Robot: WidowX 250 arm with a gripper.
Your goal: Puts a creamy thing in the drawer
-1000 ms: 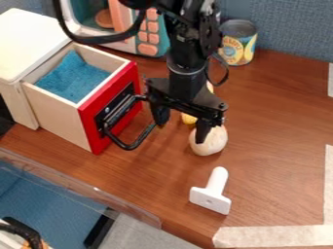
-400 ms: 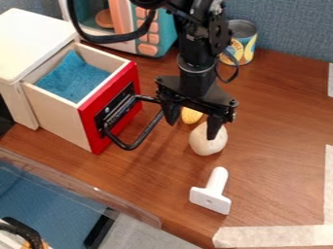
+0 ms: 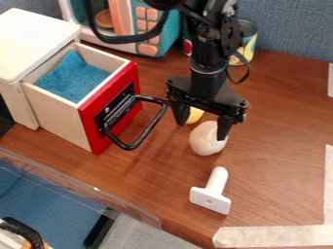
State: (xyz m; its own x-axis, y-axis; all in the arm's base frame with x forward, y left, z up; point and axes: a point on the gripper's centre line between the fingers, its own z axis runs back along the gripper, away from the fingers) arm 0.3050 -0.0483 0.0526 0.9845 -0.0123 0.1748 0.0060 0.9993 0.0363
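The creamy round thing (image 3: pixel 207 139) lies on the wooden table, to the right of the drawer handle. My gripper (image 3: pixel 201 130) hangs over it, open, with one fingertip to its upper left and the other in front of its right part. I cannot tell whether they touch it. The drawer (image 3: pixel 60 110) stands pulled out of its white cabinet at the left, with a red front, a black handle and a blue cloth (image 3: pixel 73 77) inside.
A yellow object (image 3: pixel 194 115) lies just behind the creamy thing. Nearer the front is a white tool (image 3: pixel 212 191). A toy microwave (image 3: pixel 160 36) and a can (image 3: pixel 248 43) stand at the back.
The gripper has moved right, away from the drawer handle, and its fingers now stand to either side over the creamy thing. Everything on the table stays where it was.
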